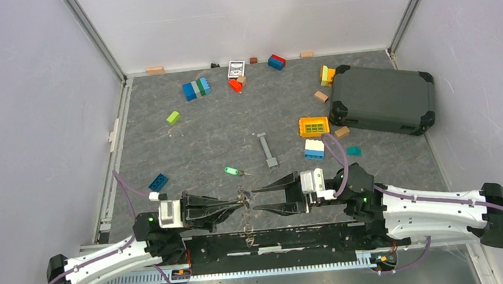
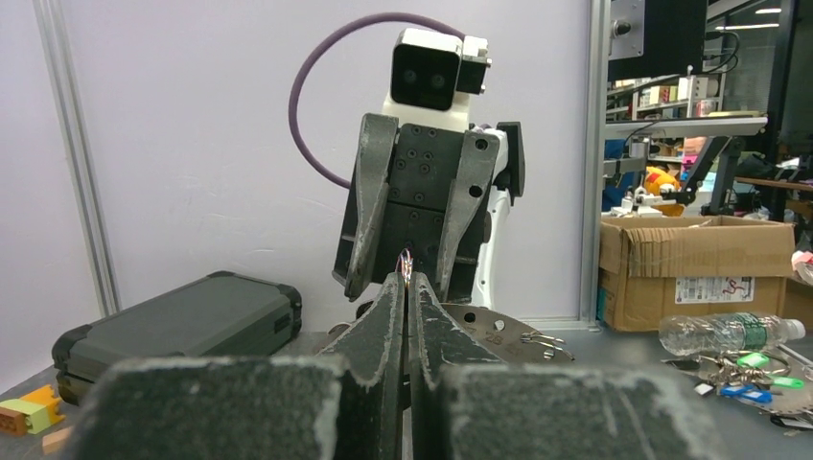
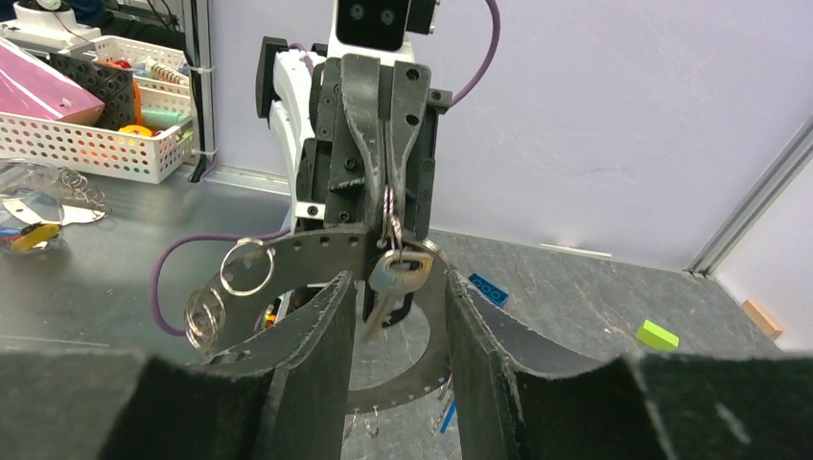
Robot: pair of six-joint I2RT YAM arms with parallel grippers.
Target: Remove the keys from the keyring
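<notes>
Slippage is my main worry: my left gripper (image 3: 387, 196) is clamped tight on the keyring (image 3: 388, 218), pinching only a thin sliver of hard, smooth wire at the very tips, and a sideways tug could twist it out. One silver key (image 3: 397, 276) hangs off the ring just below those tips. It is flat and glossy, with a squarish head, and it hangs tilted and looks free to swing. My right gripper (image 3: 398, 331) is released, jaws spread either side of that key and touching nothing. If it closes while the key swings, it may catch the blade edge-on and skate off, or grab the ring too and lock the key on. Ring wire is likely springy, so pulling without working the key round the coil would probably just drag the ring from my left tips. Just under both grippers sits a perforated metal plate (image 3: 288, 261) carrying spare rings (image 3: 244, 266), which a dangling key could snag. A green-headed key (image 1: 231, 171) lies on the table (image 1: 200, 139) well beyond my fingertips, apart from the ring.
</notes>
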